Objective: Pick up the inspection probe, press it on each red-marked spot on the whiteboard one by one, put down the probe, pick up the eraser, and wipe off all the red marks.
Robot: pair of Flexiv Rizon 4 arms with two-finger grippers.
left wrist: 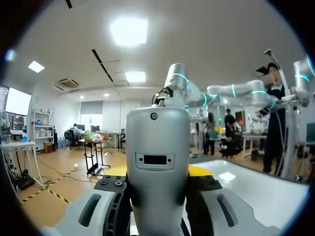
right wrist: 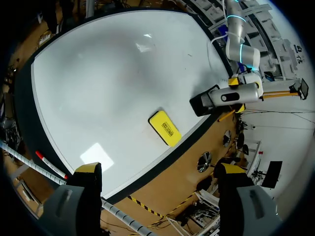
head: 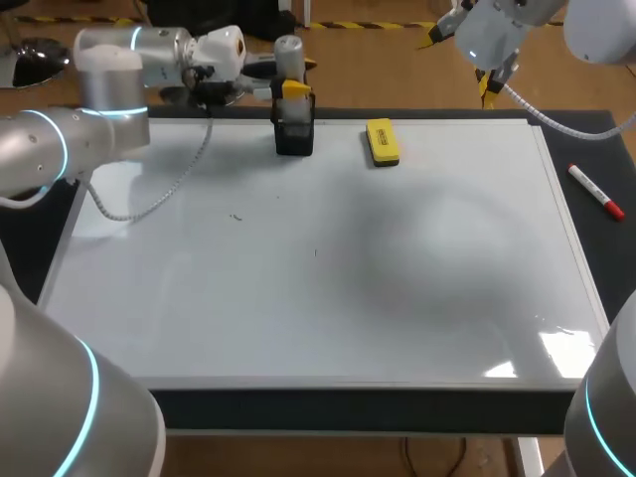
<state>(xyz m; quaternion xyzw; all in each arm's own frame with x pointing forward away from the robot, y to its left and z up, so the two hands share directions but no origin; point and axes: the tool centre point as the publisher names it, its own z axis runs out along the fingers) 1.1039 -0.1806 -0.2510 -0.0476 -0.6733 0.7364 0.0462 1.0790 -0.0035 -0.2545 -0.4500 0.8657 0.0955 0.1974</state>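
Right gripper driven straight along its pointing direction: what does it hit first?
Probably the flat yellow rectangular eraser, ahead of the open right gripper on the white whiteboard; depth unclear, possibly bare board beside it.

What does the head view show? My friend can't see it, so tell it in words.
A big whiteboard lies on the table with no red marks showing. At its far edge the left gripper holds the inspection probe, which stands in a black holder, and the yellow eraser lies apart to the holder's right. A red marker lies off the board's right side.
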